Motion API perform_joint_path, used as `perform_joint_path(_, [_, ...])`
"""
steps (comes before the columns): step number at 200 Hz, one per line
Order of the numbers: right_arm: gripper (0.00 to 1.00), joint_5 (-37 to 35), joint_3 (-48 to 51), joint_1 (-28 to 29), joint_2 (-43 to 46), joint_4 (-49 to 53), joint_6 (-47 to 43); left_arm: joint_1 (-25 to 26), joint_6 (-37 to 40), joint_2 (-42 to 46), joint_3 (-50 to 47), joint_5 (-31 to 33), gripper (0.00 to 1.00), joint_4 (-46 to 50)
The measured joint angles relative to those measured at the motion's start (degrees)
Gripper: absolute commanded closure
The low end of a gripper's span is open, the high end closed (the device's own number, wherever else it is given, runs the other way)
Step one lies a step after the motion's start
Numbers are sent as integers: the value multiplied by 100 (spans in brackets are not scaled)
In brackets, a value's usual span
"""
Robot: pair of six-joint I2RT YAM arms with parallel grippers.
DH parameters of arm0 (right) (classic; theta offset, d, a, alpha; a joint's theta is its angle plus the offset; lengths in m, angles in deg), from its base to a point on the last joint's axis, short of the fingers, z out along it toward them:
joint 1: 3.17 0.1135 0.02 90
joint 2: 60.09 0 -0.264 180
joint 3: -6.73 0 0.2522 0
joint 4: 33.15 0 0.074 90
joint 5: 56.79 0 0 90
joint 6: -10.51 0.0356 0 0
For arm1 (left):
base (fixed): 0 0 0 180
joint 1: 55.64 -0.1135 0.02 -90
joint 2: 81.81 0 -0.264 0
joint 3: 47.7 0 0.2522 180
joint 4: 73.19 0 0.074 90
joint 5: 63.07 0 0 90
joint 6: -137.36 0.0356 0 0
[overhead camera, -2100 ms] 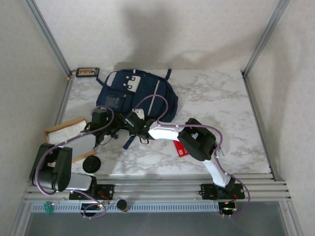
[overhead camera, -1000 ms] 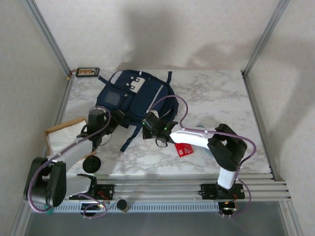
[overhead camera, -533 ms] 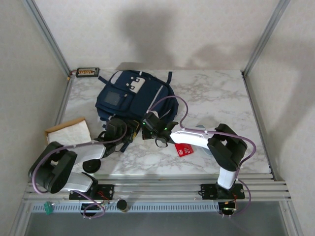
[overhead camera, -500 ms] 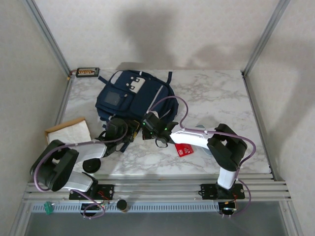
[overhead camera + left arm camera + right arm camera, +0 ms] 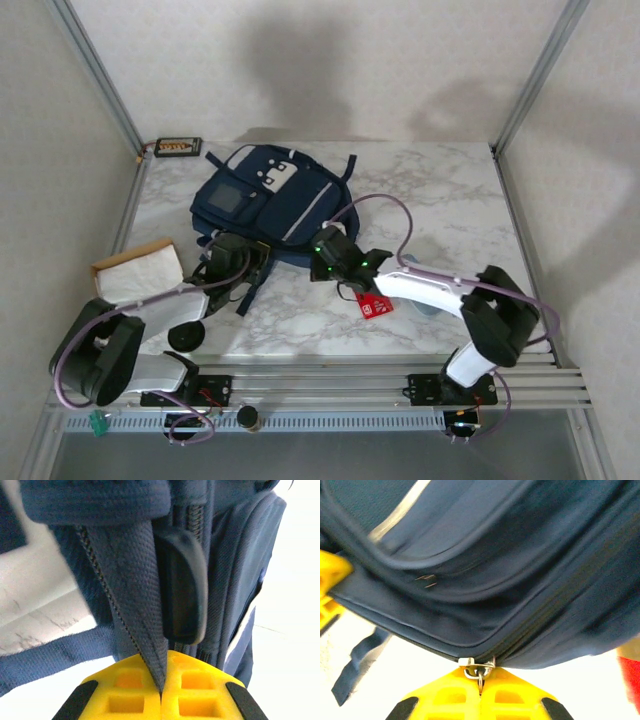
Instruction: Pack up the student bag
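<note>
item: student bag (image 5: pixel 272 196), navy fabric with pale patches and a light stripe, lying flat on the marble table (image 5: pixel 470 210); its body reaches away from both pincers, which meet it side by side at its near edge. left pincer (image 5: pixel 162 692): clenched, yellow fingers (image 5: pixel 131 686) pressed together on a fold of navy webbing strap (image 5: pixel 135 600) with stitched zip edging; a black plastic buckle (image 5: pixel 181 587) sits just above and to the right of the fingertips, touching the strap. in the top view the left pincer (image 5: pixel 248 268) lies at the bag's near left corner, with a loose dark strap end trailing beside it. right pincer (image 5: pixel 480 692): clenched on the metal zipper pull (image 5: pixel 477 667) at the bag's lower seam, the zip track running up and to the right from the fingertips. in the top view the right pincer (image 5: pixel 320 262) sits at the bag's near right corner. other stock: red card (image 5: pixel 376 304) on the table just behind the right pincer, under its forearm; white pad in a cardboard tray (image 5: pixel 135 270) well to the left of the left pincer; black round disc (image 5: pixel 187 335) behind the left pincer, near the arm's base; small dark tray (image 5: pixel 177 147) just left of the bag's far left corner.
</note>
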Motion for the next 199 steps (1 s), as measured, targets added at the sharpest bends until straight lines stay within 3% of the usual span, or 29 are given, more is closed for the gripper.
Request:
perform_joint_path(53, [100, 420, 490, -938, 754, 260, -358, -1095, 1519, 334, 214, -398, 100, 1239])
perform_joint_path(79, [100, 354, 334, -848, 603, 496, -592, -1731, 2280, 188, 560, -264, 100, 1694])
perform_joint_path(88, [100, 387, 236, -739, 487, 518, -658, -1786, 2409, 205, 586, -258, 92, 1694])
perform_joint_path(109, [100, 605, 28, -555, 234, 498, -863, -1755, 2581, 282, 586, -293, 96, 1711])
perform_joint_path(121, [83, 785, -33, -505, 155, 428, -1014, -1749, 2651, 297, 586, -308, 90, 1731])
perform_joint_path(138, [80, 1049, -216, -407, -26, 393, -1340, -1775, 2708, 280, 603, -321, 90, 1825])
perform_joint_path(170, [56, 1440, -267, -439, -262, 179, -1829, -1801, 2815, 321, 614, -278, 96, 1923])
perform_joint_path(199, [45, 2055, 4, -625, -258, -260, -2286, -1808, 2881, 332, 721, -251, 100, 2096])
